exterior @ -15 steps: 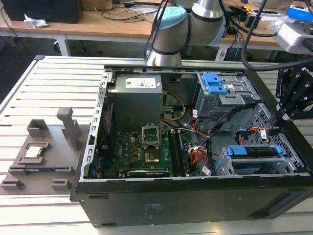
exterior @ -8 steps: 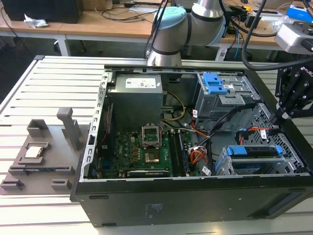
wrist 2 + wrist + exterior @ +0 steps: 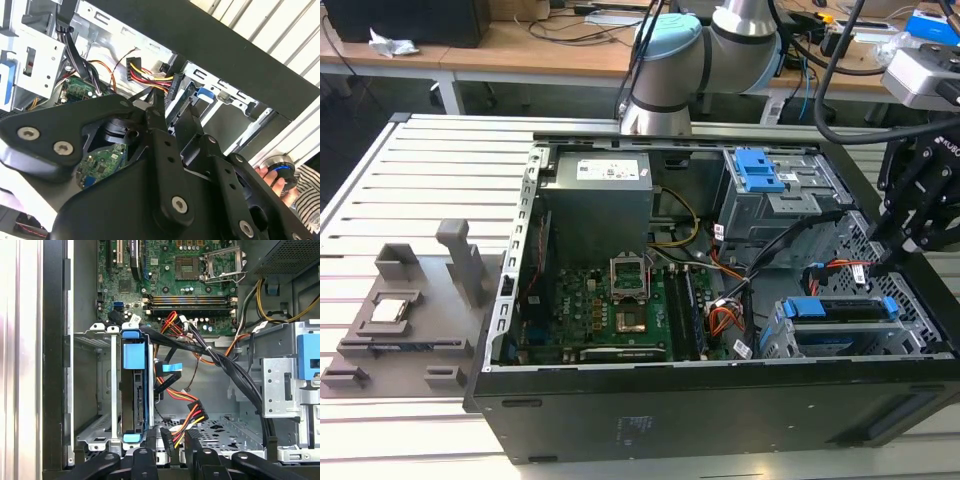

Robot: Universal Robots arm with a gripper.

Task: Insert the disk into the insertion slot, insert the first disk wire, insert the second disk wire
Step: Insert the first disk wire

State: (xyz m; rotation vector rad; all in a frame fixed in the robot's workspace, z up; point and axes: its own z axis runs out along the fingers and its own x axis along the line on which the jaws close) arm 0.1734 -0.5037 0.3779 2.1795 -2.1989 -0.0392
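Observation:
The disk (image 3: 840, 310), silver-grey in its blue carrier, sits inside the insertion slot (image 3: 780, 340), the low perforated cage at the exterior view's right. In the first wrist view the disk (image 3: 135, 390) shows edge-on between the slot's walls (image 3: 92, 432). My gripper (image 3: 890, 250) reaches into the case at the disk's far end. It is open at a black wire connector (image 3: 167, 435) with yellow, red and black leads, also seen at the fingertips in the second wrist view (image 3: 172, 87). A loose blue wire connector (image 3: 170, 367) hangs beside the disk.
A taller cage with a blue latch (image 3: 760, 175) stands behind the slot. Wire bundles (image 3: 730, 310) cross between it and the motherboard (image 3: 610, 310). Grey fixtures (image 3: 410, 300) lie on the slatted table. A person's hand (image 3: 272, 177) holds a small device outside the case.

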